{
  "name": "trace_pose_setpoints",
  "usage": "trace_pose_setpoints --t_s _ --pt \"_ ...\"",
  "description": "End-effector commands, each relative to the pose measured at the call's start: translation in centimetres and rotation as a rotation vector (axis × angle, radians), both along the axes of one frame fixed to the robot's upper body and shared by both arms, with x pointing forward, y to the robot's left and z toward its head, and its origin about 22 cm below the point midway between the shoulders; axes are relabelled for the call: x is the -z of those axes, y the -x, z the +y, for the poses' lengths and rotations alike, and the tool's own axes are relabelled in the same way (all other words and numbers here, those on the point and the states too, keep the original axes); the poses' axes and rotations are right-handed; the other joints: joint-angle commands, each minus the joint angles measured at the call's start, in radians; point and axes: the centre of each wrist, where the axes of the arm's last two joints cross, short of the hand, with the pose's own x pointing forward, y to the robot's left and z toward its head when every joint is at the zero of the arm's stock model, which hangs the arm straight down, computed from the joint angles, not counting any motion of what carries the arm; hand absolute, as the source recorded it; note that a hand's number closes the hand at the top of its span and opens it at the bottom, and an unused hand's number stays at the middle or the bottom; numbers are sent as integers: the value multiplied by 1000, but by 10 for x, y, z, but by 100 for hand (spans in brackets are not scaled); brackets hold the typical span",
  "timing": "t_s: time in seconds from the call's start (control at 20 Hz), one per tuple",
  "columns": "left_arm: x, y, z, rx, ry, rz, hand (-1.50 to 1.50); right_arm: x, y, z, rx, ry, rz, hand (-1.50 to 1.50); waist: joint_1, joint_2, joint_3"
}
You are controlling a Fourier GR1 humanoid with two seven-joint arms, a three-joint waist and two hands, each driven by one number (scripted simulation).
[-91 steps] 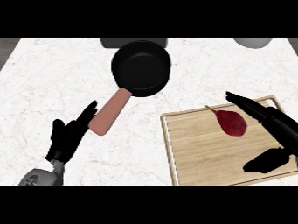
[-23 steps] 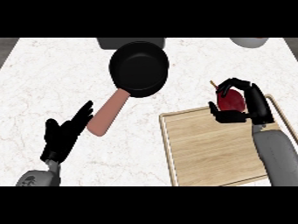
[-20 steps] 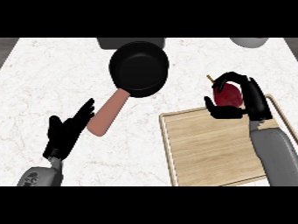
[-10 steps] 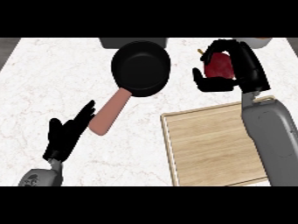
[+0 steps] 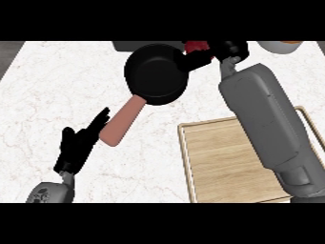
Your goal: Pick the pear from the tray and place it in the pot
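- Carrying the pear in the right hand, fingers curled round the dark red fruit and hiding most of it, near the far edge of the counter.
- Holding it just beyond the rim of the pot, slightly to the rim's right, presumably lining up for the drop into the black bowl; not yet over the middle, judging by where the red is showing.
- Stretching the grey right forearm far across the tray, hence covering much of its wooden surface; no fruit showing on the visible boards.
- Pointing the pot's pinkish handle back toward the near side, keeping it away from the incoming hand.
- Resting the left hand low at the left, fingers straight and spread, touching nothing, just beside the handle's end.
- Spanning white marble with faint veins beneath everything; showing dark floor at the far left and right edges.
- Sitting partly cut off along the back edge: a grey item behind the pot and a pale bowl-like vessel at the right.
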Motion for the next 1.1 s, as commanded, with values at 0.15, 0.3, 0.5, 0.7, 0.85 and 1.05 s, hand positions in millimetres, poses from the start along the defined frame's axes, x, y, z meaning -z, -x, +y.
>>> trace_pose_setpoints --t_s 0.15,0.3,0.5,0.7,0.85,1.05 --pt "-11 -10 -5 19 13 -17 0 0 -29 50 -2 164 38 150 25 10 0" --pt "-6 5 -1 28 -1 -19 0 8 -31 53 57 375 33 150 29 7 0" --pt "-16 -16 0 47 -3 -32 0 30 -36 66 106 550 58 150 42 22 -1" --pt "-6 -2 -11 54 -9 -10 0 37 -38 77 101 595 291 150 49 19 -1" --pt "-10 -6 -11 70 3 -24 0 46 -42 69 200 576 499 150 70 20 -1" --pt "-10 -9 -12 72 -9 -28 0 47 -44 69 169 615 562 -150 70 20 -1"
